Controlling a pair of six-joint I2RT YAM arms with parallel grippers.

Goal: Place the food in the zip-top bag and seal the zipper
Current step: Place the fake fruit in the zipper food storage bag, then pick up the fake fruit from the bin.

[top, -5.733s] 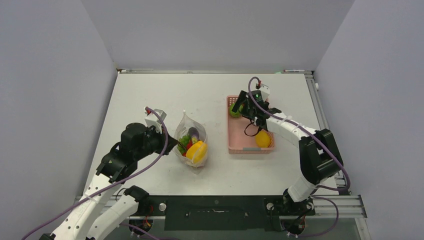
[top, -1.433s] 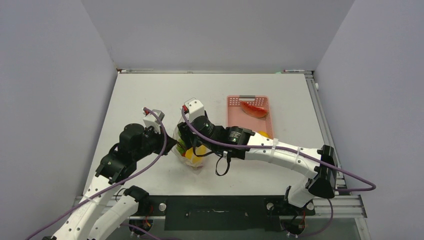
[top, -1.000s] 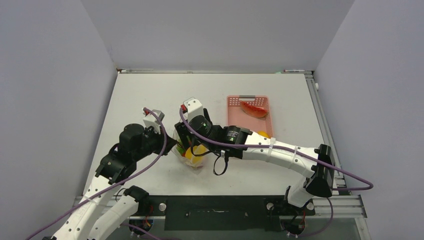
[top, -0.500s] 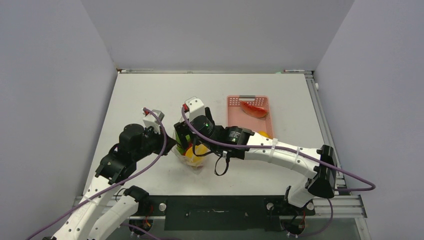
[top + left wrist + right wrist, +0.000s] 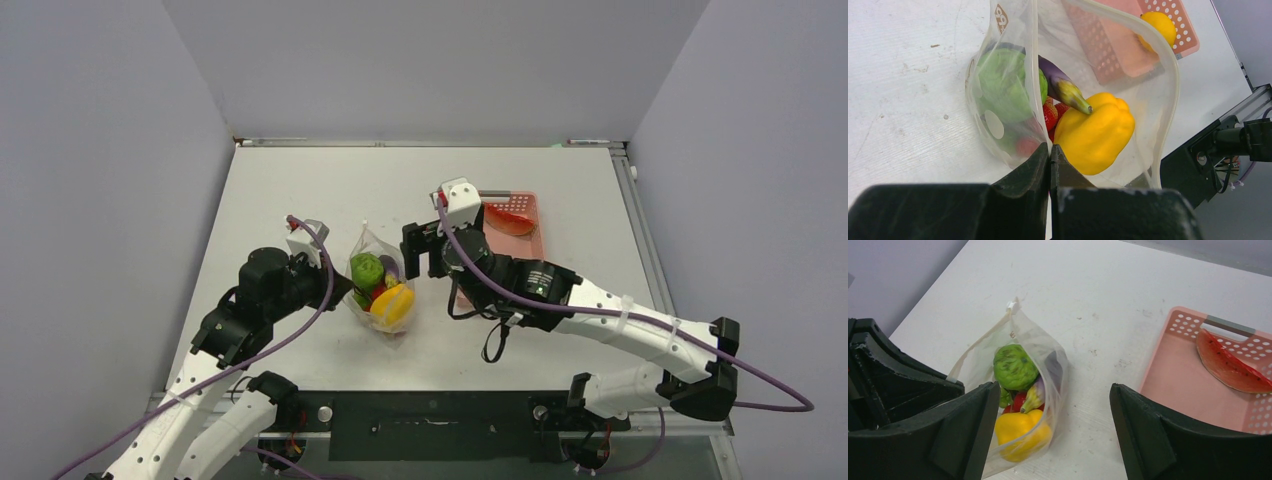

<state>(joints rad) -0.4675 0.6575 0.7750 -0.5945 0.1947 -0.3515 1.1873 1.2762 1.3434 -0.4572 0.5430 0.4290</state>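
The clear zip-top bag lies left of centre with its mouth open; the zipper curves round the mouth. Inside are a green round fruit, a purple eggplant, a yellow pepper and red pieces. My left gripper is shut on the bag's near edge and also shows in the top view. My right gripper is open and empty, just right of the bag; in its wrist view the bag lies between its fingers, lower down.
The pink basket stands right of the bag, partly under my right arm. It holds a red watermelon slice and a lemon. Purple cables trail from both arms.
My right gripper took the green round fruit from the basket to the bag's mouth, let it go, and has pulled back to the right, open. The fruit now lies in the bag.
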